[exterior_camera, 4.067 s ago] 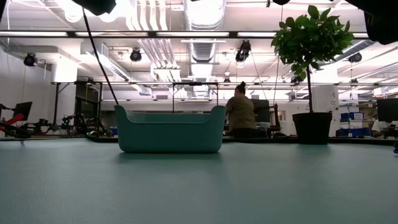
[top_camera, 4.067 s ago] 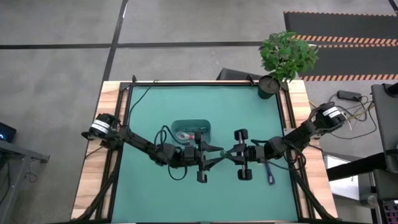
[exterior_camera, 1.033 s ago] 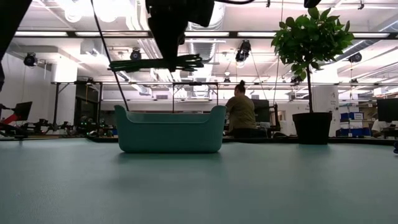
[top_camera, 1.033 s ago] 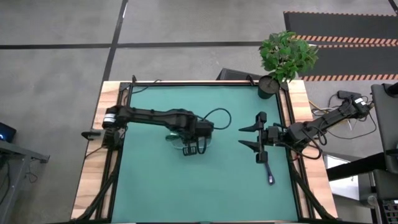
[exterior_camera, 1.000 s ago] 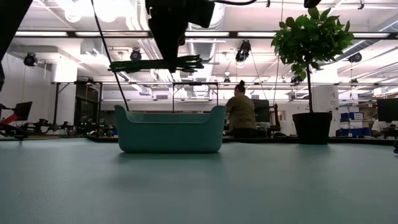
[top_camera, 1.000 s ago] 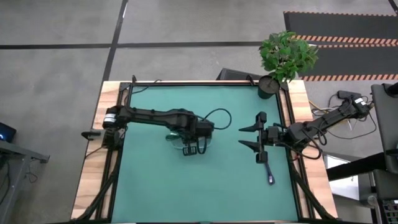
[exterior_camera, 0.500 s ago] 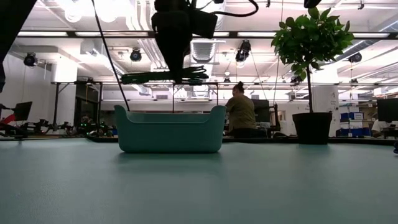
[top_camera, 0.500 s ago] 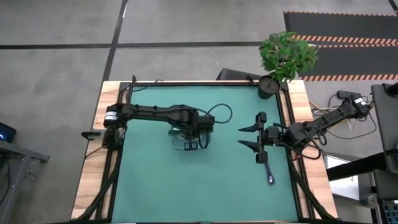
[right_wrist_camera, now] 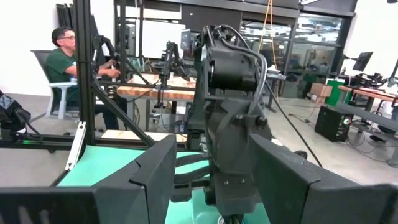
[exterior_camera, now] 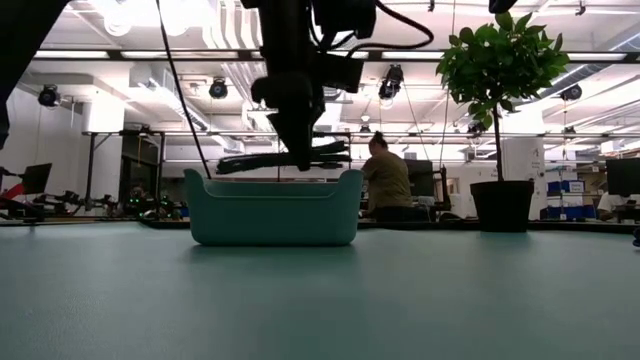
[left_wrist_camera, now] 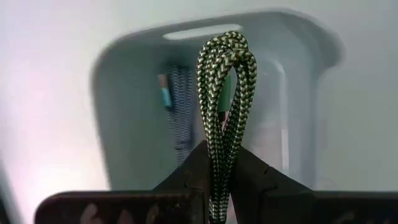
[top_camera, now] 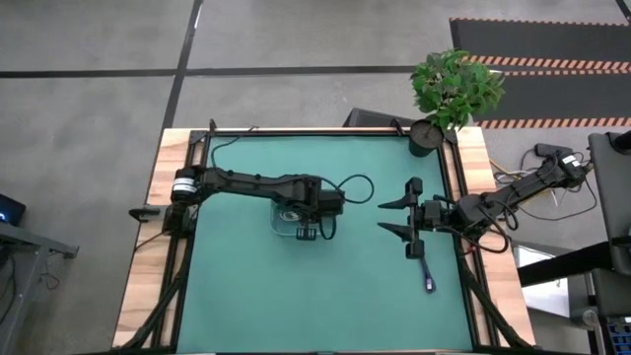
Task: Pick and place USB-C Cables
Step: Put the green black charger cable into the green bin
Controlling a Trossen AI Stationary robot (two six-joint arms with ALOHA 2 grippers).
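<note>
1. Left gripper (top_camera: 309,233): poised above the teal bin (top_camera: 280,229) near the middle of the green table mat (top_camera: 246,296); its fingers are clamped on the green braided USB-C cable (left_wrist_camera: 226,118).
2. Green braided USB-C cable, left wrist view: a folded loop stands out from between the 2 dark fingers (left_wrist_camera: 186,180), directly over the bin's interior. In the low view the bundle (exterior_camera: 285,160) hangs level, just above the bin's rim (exterior_camera: 272,184), not touching it.
3. Bin contents: 1 blue-and-white braided cable with a teal tie (left_wrist_camera: 177,106) lies inside; anything else in the bin is too blurred to tell.
4. Right gripper (top_camera: 392,217): waits on the table's right half, well apart from the bin, with its 2 fingers spread wide and nothing between them.
5. Dark cable (top_camera: 426,271): lies on the mat near the right gripper, on the side nearer the table's front edge.
6. Potted plant (top_camera: 449,91): stands at the far right corner.
7. Background: 1 person (exterior_camera: 387,180) stands beyond the table; another person (right_wrist_camera: 68,71) sits at a bench.
</note>
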